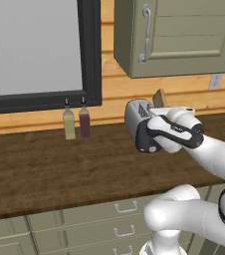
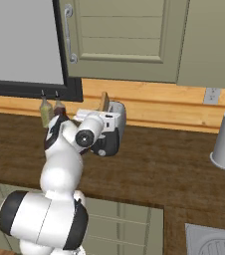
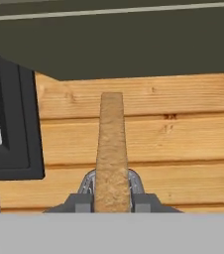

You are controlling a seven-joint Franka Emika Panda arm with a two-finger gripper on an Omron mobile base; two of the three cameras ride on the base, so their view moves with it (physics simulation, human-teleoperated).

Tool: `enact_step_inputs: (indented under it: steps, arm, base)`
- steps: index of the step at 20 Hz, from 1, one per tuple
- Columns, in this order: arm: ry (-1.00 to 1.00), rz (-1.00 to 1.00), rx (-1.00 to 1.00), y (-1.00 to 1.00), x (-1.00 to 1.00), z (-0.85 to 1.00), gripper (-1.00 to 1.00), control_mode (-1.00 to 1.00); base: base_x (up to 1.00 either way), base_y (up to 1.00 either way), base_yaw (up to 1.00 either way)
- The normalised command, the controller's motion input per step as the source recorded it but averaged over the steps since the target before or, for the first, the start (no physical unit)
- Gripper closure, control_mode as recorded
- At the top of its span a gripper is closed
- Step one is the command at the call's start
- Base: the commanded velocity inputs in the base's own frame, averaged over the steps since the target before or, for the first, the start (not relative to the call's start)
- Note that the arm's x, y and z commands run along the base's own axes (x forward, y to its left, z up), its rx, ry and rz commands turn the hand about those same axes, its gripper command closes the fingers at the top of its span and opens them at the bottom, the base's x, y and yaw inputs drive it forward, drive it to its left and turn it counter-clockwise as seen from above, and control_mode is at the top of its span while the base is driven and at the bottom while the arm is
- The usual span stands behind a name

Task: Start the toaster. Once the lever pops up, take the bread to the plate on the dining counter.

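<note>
Standing upright, bread [image 3: 111, 149], edge-on, clamped between jaws above toaster [image 1: 135, 119]

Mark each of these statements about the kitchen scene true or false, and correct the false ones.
1. The thin tan-brown bread slice stands upright between the gripper fingers. True.
2. The rounded silver-grey toaster sits on the floor. False: it sits on the dark wood countertop.
3. Two small bottles stand below the black-framed window. True.
4. The grey-green upper cabinet door hangs open. False: it is closed.
</note>
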Motion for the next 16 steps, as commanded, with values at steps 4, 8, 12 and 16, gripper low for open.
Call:
enact_step_inputs:
  steps: [4,8,12,16]
  arm:
    - [0.16,0.0,-0.01,0.0,-0.39,0.84,1.0,-1.0]
    - [0.32,0.0,-0.01,0.0,-0.47,0.8,1.0,-1.0]
    - [0.41,0.0,-0.03,0.0,-0.34,0.95,1.0,-1.0]
    - [0.45,0.0,-0.06,0.0,-0.42,0.84,1.0,-1.0]
  base:
    - [0.0,0.0,0.0]
    - [0.0,0.0,0.0]
    - [0.0,0.0,0.0]
    - [0.0,0.0,0.0]
